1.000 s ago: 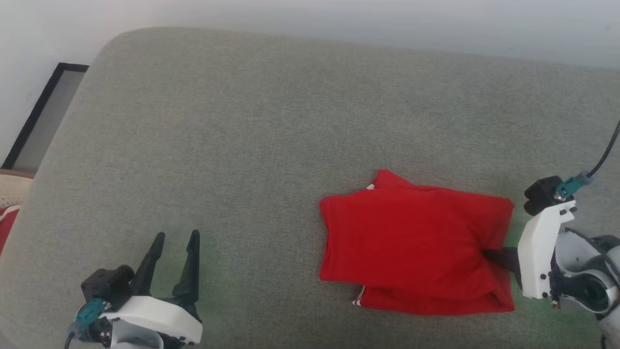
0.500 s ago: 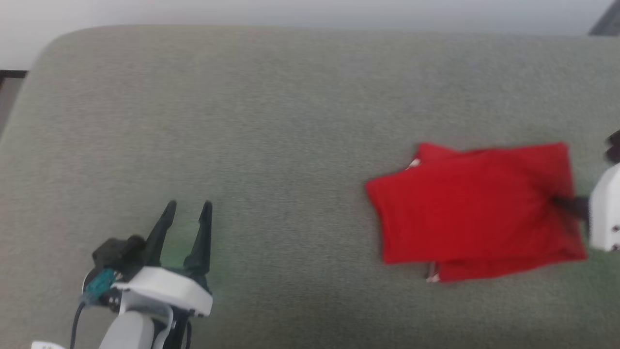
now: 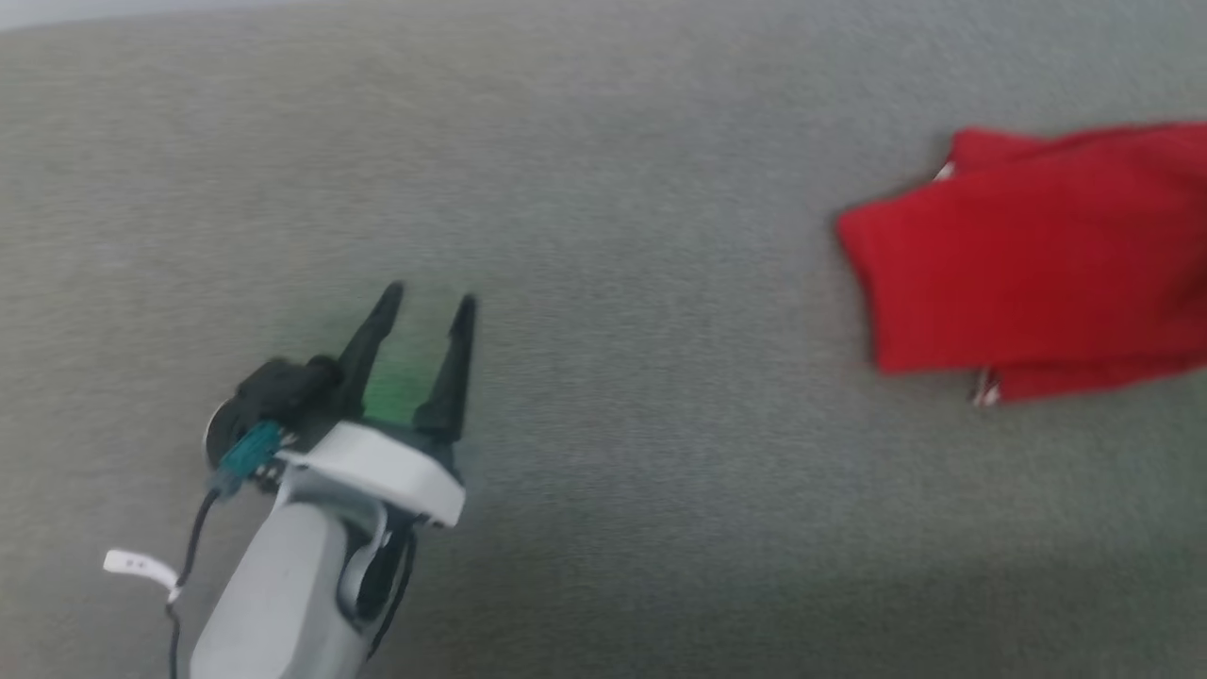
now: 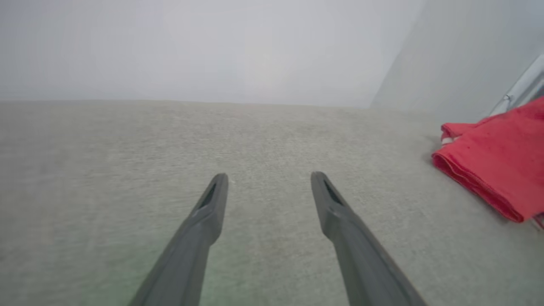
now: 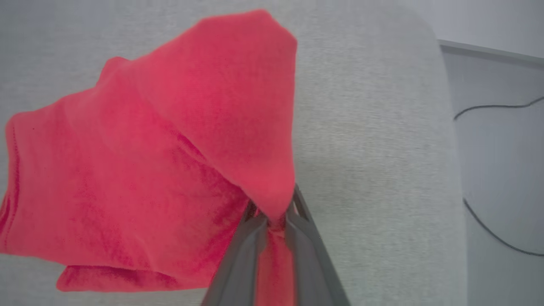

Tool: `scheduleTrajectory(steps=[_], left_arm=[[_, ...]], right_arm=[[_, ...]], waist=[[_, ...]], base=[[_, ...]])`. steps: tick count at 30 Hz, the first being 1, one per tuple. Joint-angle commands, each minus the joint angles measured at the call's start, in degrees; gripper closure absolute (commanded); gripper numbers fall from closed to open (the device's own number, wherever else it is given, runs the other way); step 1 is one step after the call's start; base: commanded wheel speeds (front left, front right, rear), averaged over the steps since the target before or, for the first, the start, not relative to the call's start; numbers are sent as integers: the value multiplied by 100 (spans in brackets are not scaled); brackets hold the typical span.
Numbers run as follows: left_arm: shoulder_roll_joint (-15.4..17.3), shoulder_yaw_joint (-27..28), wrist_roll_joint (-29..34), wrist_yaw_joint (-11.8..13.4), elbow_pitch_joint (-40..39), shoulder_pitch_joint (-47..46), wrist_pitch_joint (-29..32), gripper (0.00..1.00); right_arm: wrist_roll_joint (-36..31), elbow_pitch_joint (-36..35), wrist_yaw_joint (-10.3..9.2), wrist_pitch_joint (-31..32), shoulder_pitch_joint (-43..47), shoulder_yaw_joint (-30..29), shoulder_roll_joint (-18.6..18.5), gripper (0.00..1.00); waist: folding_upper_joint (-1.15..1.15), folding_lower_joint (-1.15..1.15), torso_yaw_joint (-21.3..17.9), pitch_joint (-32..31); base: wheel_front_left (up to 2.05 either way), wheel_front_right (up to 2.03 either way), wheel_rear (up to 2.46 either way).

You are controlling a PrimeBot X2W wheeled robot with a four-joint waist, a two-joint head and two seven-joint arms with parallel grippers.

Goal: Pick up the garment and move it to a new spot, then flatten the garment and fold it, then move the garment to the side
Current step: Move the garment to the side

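The grey-green sofa (image 3: 528,170) carries everything here. The shirt (image 3: 1028,273) lies on it folded into a red block, toward the right-hand end, well apart from the left gripper and running out past the right border of the head view. A sliver of white trim peeks out at its near left corner.

The right gripper (image 5: 274,210) is nearly closed, its two fingers pinching a bunch of the red cloth, which rises to the jaws in a peak while the rest of the shirt sags to the seat. The left gripper (image 3: 429,295) hangs above bare sofa near the front left, fingers spread wide, holding nothing.

The risk, as I judge it, lies in that small pinch. It seems to catch only an edge of the folded stack, so a sideways pull could peel the layers apart and undo the fold. The soft jersey could also slip free. The rounded end of the sofa is close by in the right wrist view, and a long drag might tip the shirt over it.
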Motion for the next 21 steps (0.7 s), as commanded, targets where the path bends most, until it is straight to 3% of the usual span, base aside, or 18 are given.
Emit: scheduleTrajectory(steps=[1,11,21], left_arm=[[-14,-77,73,-17,12,-184,-24,0],[19,-641,196,-18,197,-919,-24,0],[48,-1054,140,-19,425,-1355,-8,0]], right_arm=[[-81,78,-10,-229,-201,50,-79,100],[-447,852,-10,-1443,-1067,504,-366,100],[-839,1875,-11,-2290,-1737,1007,-542,100]], waist=[[0,0,-297,258],[0,0,-865,757],[0,0,-957,1088]], base=[[0,0,0],[0,0,0],[0,0,0]])
